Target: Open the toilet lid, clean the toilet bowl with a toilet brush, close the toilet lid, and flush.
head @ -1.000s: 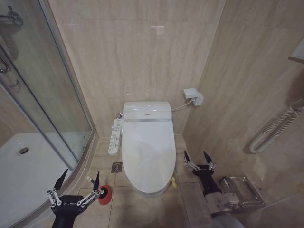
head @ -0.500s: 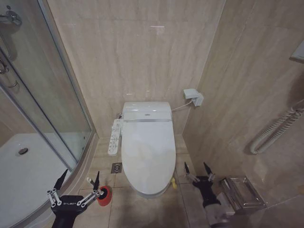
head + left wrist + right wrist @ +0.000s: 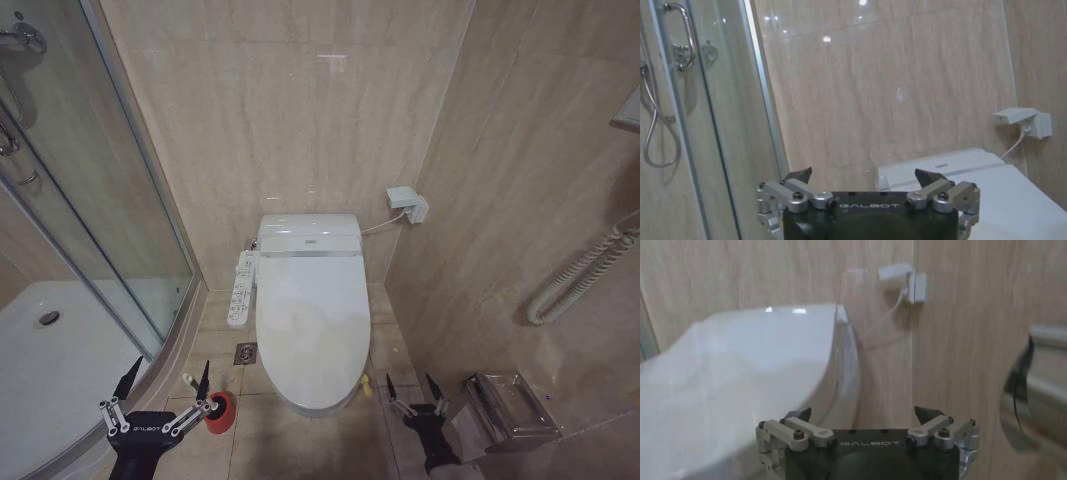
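Nothing of the task is showing as done yet: the toilet lid [image 3: 312, 325] is lying flat and shut over the toilet bowl [image 3: 322, 403], and the toilet brush [image 3: 192, 382] is standing in its red cup [image 3: 220, 411] on the floor, so opening, scrubbing, closing and flushing are all, as I judge it, waiting to be done. The right gripper [image 3: 409, 387] is hovering low with its fingers spread and holding nothing, and the front edge of the lid, with the yellow-green strap [image 3: 366, 385] hanging there, is lying just beside it on its inner side, near but apart. The left gripper [image 3: 165, 372] is also standing spread and empty, with the brush handle just beside its inner fingertip and the red cup close below that finger; I cannot tell whether anything is touching. The head view is giving the whole layout, including the button panel [image 3: 241, 286] along the bowl's side and the shower enclosure [image 3: 60, 330]. The right wrist view is showing the lid [image 3: 740, 375] swelling up ahead of the right gripper [image 3: 863, 414], and the wall socket [image 3: 907, 282] beyond it. The left wrist view is looking past the left gripper [image 3: 865, 174] at the glass door, the shower hose [image 3: 653, 125] and the rear of the toilet.
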`<state>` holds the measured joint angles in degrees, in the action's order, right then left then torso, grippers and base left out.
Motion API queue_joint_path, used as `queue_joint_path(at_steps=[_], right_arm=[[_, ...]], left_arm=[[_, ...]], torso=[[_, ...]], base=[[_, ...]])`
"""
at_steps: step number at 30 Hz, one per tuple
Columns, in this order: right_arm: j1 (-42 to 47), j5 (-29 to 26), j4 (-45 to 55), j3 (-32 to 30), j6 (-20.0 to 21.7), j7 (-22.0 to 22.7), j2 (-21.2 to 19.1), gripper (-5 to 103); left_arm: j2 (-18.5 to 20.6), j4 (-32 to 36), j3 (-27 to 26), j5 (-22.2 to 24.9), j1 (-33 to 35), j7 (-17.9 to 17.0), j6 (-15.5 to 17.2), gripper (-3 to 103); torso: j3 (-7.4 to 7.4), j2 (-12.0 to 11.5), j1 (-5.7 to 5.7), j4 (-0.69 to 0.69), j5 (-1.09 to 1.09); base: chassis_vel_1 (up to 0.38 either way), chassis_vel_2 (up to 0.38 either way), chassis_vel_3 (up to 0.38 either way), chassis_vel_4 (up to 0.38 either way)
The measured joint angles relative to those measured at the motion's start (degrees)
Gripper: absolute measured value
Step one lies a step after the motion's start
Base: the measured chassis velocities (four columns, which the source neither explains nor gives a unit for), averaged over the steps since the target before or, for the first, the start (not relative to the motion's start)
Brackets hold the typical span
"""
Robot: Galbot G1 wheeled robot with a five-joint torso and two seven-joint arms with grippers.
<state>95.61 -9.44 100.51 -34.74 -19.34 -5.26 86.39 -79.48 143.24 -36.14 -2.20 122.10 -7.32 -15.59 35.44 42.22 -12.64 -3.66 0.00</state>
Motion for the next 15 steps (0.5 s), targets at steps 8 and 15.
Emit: queue_joint_path(at_steps=[8,15], right_arm=[[-2.13,1.64,-7.83,0.08,-3.66,-0.59,0.11,100],[-5.22,2.6,-14.54,0.19,-5.62,-1.02,-0.06,100]], left_arm=[[0.0,0.0,0.0,0.0,0.0,0.0,0.0,100],[0.0,0.0,0.0,0.0,0.0,0.0,0.0,100]], torso=[[0.0,0.0,0.0,0.0,0.01],[0.0,0.0,0.0,0.0,0.0]], base=[[0.0,0.0,0.0,0.0],[0.0,0.0,0.0,0.0]])
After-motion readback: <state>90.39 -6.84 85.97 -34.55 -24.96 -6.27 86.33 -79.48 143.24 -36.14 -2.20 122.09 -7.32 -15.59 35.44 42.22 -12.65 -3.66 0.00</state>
